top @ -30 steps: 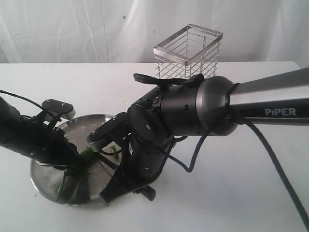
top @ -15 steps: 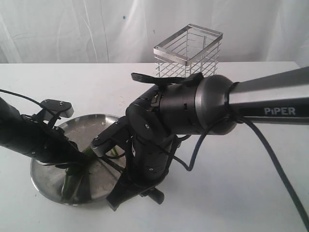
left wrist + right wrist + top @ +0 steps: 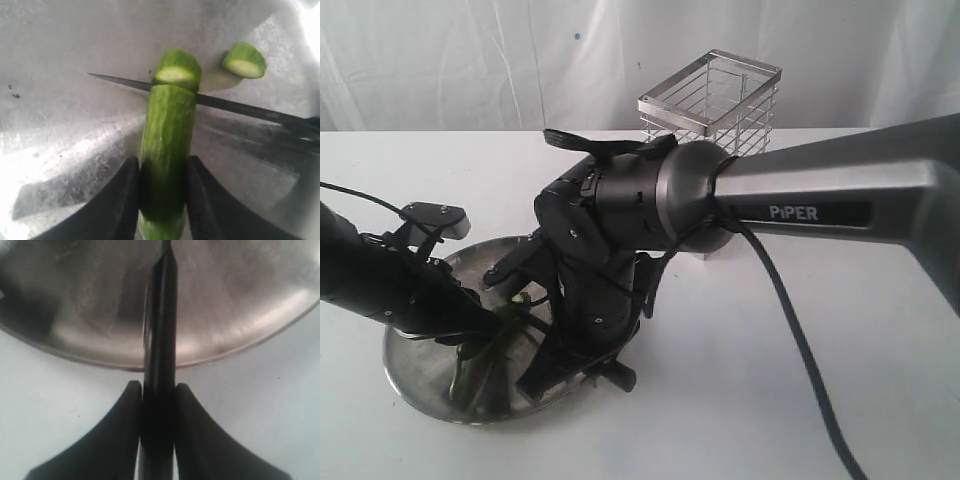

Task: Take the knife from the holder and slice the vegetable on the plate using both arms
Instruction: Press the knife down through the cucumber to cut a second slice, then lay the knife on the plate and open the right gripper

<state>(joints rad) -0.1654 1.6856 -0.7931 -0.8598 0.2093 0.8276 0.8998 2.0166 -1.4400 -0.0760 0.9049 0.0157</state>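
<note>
Vegetable first: the small dark-green cucumber-like vegetable (image 3: pixel 167 150) lies on the large round dull-grey steel plate (image 3: pixel 415 375), which sits at the left of the white tabletop (image 3: pixel 770 400) in the exterior view. The left hand (image 3: pixel 160 200) is closed on the vegetable, its two black fingers (image 3: pixel 120 200) pressing both sides of the near end. I think this grip is there to keep the round body from rolling while the blade works.

In the left wrist view the slim all-black knife (image 3: pixel 230 106) crosses the vegetable almost at a right angle, from about 3 o'clock to 9 o'clock, with its point past the vegetable over bare plate. Beyond the blade, one cut end piece (image 3: pixel 176 70) touches the main body and shows its pale green inside. A second slice (image 3: pixel 243 60) lies apart from it at about 1 o'clock. So slicing seems already well in progress.

Going right, the right hand (image 3: pixel 159 405) is clamped on the knife's black handle, and the blade runs from it over the plate's rim. The big black arm with the grey "PiPER" link (image 3: pixel 820 200) bends down over the plate to bring the edge from above.

At about 1 o'clock from the plate, well apart, the tall shiny steel-wire holder (image 3: pixel 712 110) stands, and no knife shows in it.
</note>
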